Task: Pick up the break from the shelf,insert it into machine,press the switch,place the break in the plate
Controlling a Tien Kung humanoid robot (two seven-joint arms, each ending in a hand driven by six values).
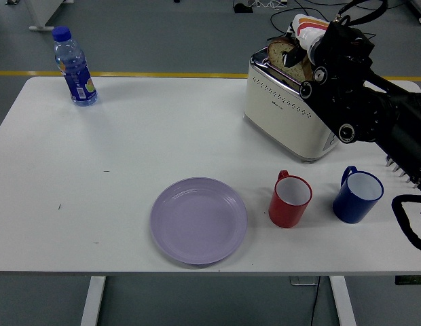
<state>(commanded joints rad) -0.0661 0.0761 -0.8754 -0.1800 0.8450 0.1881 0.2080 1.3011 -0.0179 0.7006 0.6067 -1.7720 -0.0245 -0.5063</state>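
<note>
A slice of brown bread (280, 53) is held partly in a slot of the cream and chrome toaster (285, 109) at the table's back right. My right hand (299, 51) comes in from the right and is shut on the bread, its black fingers pinching the slice's right side. The bread is lifted only partly clear of the toaster top. A lilac plate (199, 220) lies empty near the table's front edge, in the middle. My left hand is out of view.
A red mug (290, 199) and a blue mug (357, 195) stand in front of the toaster, right of the plate. A water bottle with a blue cap (74, 66) stands at the back left. A metal rack (402, 170) shows at the right edge.
</note>
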